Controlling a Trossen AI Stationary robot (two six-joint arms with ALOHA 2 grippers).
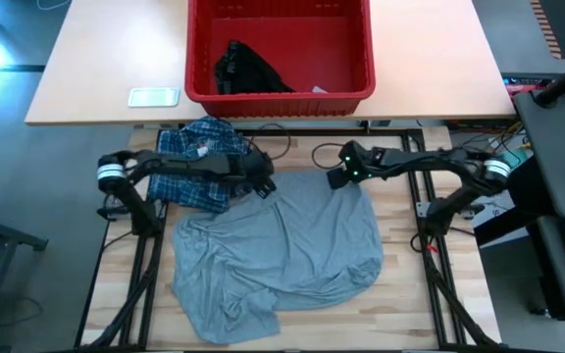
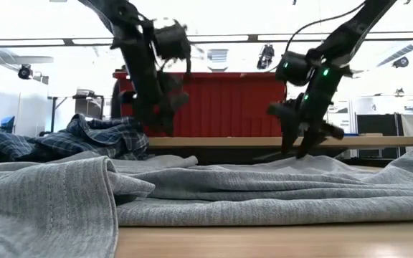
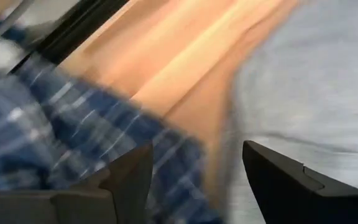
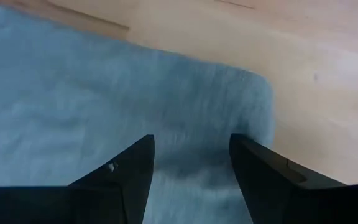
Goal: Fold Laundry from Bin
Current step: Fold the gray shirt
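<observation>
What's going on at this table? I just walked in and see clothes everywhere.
A two-armed robot is sorting laundry. A grey T-shirt lies spread but rumpled on the table, a blue plaid shirt is bunched beside it, and a black garment sits in the red bin. The right gripper is open over one corner of the T-shirt, holding nothing. The left gripper is open above the gap between the two shirts.

A small pale rectangular object (image 1: 153, 96) lies on the tan table (image 1: 96, 59).
</observation>
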